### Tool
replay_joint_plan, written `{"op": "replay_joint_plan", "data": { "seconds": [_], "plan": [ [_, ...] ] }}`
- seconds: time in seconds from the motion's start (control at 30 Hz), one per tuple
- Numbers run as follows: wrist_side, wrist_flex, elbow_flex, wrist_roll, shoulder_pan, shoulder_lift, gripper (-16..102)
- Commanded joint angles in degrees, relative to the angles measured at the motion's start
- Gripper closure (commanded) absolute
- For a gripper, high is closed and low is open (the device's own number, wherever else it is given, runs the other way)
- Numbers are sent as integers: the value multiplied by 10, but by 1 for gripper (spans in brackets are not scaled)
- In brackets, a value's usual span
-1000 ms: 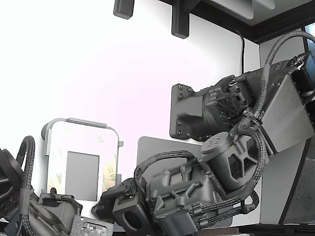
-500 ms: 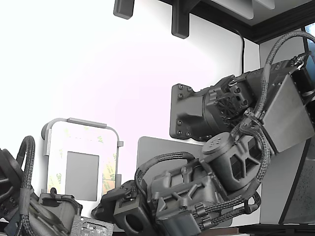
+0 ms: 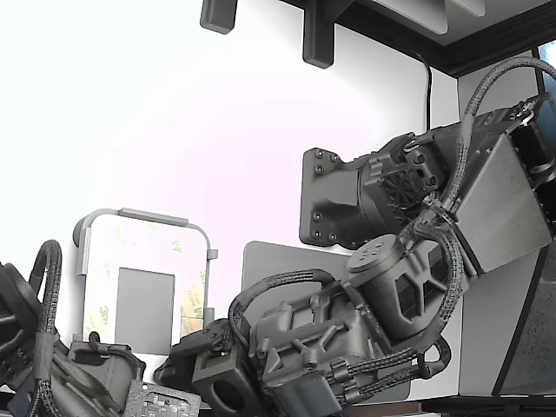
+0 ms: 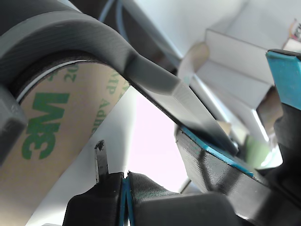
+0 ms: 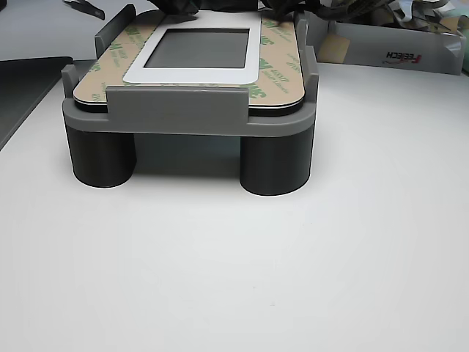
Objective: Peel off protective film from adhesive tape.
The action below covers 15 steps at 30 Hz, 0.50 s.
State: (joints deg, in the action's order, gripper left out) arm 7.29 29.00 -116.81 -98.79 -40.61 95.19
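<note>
Since the earlier frame the dark arm has sunk lower toward the grey plastic frame (image 3: 143,217), bringing the gripper (image 4: 197,155), fingers together, just beside the tan 3M-printed protective film (image 4: 56,141), whose length runs along the plate edge.

- The arm (image 3: 408,287) reaches low toward the exterior view's left, wrist bent down.
- The gripper (image 4: 155,165) has blue-padded jaws pressed together; no gap shows between them.

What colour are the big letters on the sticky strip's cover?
Green "3M" letters on the tan protective film, clearest in the wrist view.
</note>
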Motion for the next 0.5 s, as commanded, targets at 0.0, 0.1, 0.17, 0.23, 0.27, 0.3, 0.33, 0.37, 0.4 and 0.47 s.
{"op": "replay_joint_plan", "data": {
  "seconds": [0.0,0.1,0.17,0.23,0.27,0.3,0.33,0.37,0.4,0.47],
  "plan": [
    [-2,-4,11,4,10,12,97],
    [-3,-4,6,11,8,17,97],
    [-3,-4,2,14,6,20,97],
    [-2,-5,-3,18,5,22,97],
    [-2,-5,-3,18,4,23,97],
    [-1,-5,-4,19,4,24,97],
    [-1,-4,-4,20,4,25,97],
    [-1,-4,-4,22,3,25,97],
    [0,-4,-4,23,2,25,97],
    [0,-3,-4,25,1,26,97]
  ]
}}
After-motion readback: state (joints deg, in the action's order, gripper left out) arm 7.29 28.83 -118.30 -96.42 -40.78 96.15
